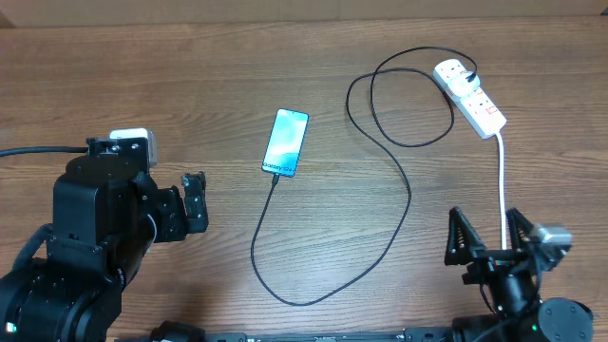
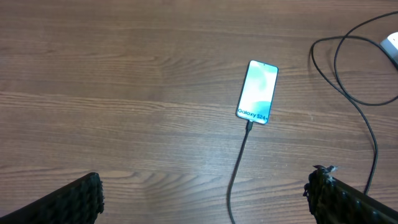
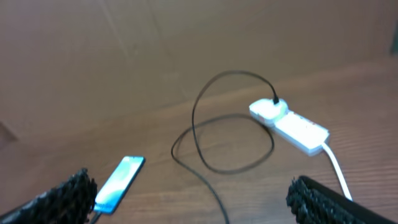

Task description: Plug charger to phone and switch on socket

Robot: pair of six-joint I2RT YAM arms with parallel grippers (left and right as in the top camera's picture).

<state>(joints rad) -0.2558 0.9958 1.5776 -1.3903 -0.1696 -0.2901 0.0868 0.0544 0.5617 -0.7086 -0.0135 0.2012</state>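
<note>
The phone (image 1: 286, 143) lies flat mid-table with its turquoise screen lit, and it also shows in the left wrist view (image 2: 257, 92) and the right wrist view (image 3: 119, 183). The charger's black cable (image 1: 399, 214) meets the phone's near end (image 2: 249, 126), loops across the table and ends in a plug (image 1: 454, 72) seated in the white socket (image 1: 472, 98) at the far right. My left gripper (image 1: 195, 201) stands open at the near left, well short of the phone. My right gripper (image 1: 488, 228) hangs open at the near right, empty.
The socket's thick white cord (image 1: 502, 180) runs from the strip toward the table's front, passing between my right gripper's fingers in the overhead view. The cable's big loop (image 1: 285, 285) lies between the two arms. Bare wooden tabletop (image 1: 142, 76) stretches to the far left.
</note>
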